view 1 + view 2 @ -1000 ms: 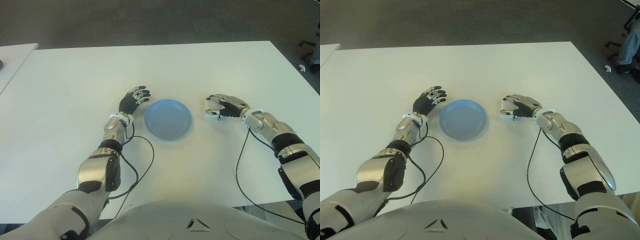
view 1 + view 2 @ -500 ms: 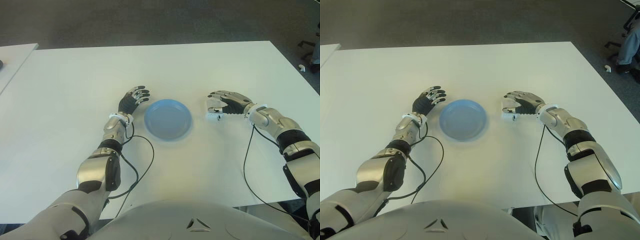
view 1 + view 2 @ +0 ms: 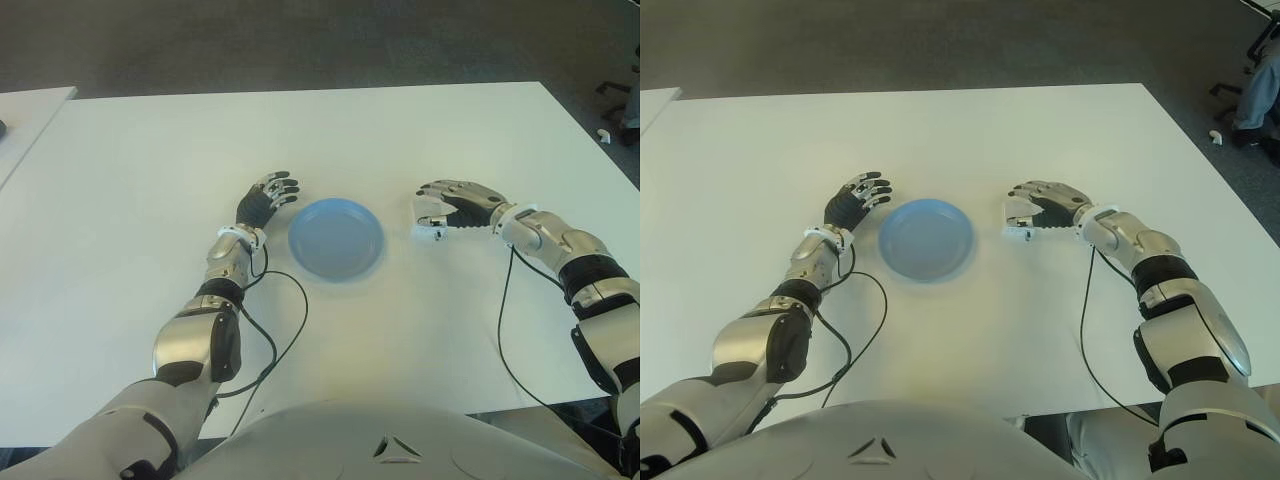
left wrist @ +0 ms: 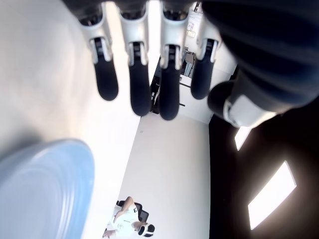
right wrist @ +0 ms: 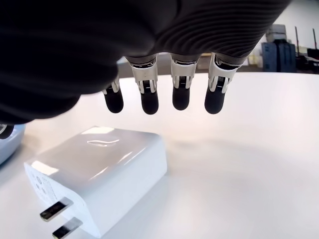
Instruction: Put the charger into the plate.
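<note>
1. Left hand (image 3: 267, 201) showed just left of the plate, its dark fingers (image 4: 139, 94) half curled and a little apart, with nothing between them.
2. A black cable (image 3: 283, 335) ran from the left forearm and looped over the white counter (image 3: 120, 180) on the near side of the plate.
3. The blue plate (image 3: 336, 239) lay flat on the counter between the two hands, with nothing in it; its rim also showed at the edge of the left wrist view (image 4: 45, 189).
4. The white charger (image 5: 97, 174) lay on the counter just right of the plate, apart from the plate's rim, with its two metal prongs (image 5: 60, 219) sticking out of one end. In the eye views it showed as a small white block (image 3: 1017, 214) under the tips of the right hand.
5. The right hand (image 3: 1048, 204) hovered over the charger, palm down, its fingers (image 5: 149, 97) extended and separate above the block; the right wrist view showed a clear gap between the fingertips and the charger's top, so the hand clasped nothing.
6. A second black cable (image 3: 1085, 330) trailed from the right forearm toward the near edge of the counter.
</note>
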Controlling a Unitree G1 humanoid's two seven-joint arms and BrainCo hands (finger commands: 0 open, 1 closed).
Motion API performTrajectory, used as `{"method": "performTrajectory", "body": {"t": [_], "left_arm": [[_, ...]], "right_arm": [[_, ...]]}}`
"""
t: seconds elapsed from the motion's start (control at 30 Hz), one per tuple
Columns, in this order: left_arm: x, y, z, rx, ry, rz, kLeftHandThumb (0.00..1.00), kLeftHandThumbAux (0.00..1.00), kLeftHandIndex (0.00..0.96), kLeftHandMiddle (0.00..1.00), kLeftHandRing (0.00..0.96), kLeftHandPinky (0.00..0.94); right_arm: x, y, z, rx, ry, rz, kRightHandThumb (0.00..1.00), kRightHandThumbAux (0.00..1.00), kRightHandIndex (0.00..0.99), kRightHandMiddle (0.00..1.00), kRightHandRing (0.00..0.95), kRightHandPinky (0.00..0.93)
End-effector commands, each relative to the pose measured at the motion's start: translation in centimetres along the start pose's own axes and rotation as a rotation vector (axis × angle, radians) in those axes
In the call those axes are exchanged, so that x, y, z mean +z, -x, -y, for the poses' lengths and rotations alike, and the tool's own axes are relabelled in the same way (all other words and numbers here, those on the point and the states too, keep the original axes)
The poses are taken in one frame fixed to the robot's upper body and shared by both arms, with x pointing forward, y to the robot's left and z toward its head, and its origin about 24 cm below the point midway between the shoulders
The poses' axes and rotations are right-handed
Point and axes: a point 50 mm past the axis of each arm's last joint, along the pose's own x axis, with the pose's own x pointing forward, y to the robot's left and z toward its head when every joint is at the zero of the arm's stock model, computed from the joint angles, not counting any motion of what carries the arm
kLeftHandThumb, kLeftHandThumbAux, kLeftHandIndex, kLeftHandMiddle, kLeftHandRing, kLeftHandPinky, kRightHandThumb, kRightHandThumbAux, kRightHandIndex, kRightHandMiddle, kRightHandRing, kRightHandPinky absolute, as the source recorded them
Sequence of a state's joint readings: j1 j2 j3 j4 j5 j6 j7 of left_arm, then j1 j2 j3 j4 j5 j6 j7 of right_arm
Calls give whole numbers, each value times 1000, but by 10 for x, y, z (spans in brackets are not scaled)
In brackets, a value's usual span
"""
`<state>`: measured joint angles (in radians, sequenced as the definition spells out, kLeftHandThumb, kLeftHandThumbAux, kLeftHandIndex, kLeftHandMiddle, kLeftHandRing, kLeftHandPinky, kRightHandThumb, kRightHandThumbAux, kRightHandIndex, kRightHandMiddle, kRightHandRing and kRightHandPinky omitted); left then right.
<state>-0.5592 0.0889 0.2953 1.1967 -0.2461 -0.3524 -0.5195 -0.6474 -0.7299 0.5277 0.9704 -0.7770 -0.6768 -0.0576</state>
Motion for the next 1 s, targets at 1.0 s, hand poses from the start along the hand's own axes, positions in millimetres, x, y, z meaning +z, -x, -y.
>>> {"method": "performTrajectory", "body": {"t": [1.0], "left_arm": [[-17,12,-10,35,22,-90,0,527,299,378,344,318]], "right_arm": [[5,-9,-37,13,134,-42,300,129,0,0,0,0]]}}
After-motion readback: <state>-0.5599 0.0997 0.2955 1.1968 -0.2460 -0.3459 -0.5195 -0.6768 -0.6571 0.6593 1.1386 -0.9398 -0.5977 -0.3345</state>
